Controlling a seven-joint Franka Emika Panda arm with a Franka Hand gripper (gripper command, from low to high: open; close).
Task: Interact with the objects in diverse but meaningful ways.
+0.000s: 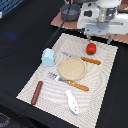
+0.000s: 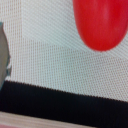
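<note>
Above the far edge of the woven placemat (image 1: 100,80), your gripper (image 1: 98,37) hangs just over and slightly behind the red tomato-like ball (image 1: 91,48); in the exterior view two fingers show with a gap between them and nothing held, so the claw reads as apart and empty, though the picture is coarse. The wrist view confirms the ball (image 2: 100,22) close beneath, with mat and a dark table strip beyond; one fingertip appears at the left edge there. You should judge this ball as light, rigid and smooth, probably plastic or painted wood: round flanks may squirt out of a pinch, so take it across its widest middle, jaws level, not near the top. Just beside it, toward the exterior view's bottom, lies the wooden-handled knife (image 1: 91,60), and next the round tan plate (image 1: 72,67) at the mat's centre with the fork (image 1: 70,82) along its near side. Further out you have the light blue carton-shaped block (image 1: 48,57), flat-sided and easiest to clamp; the white-and-blue fish-like piece (image 1: 72,101), best taken across its narrow body; and the dark brown sausage-like stick (image 1: 37,92), liable to roll, gripped mid-length.
</note>
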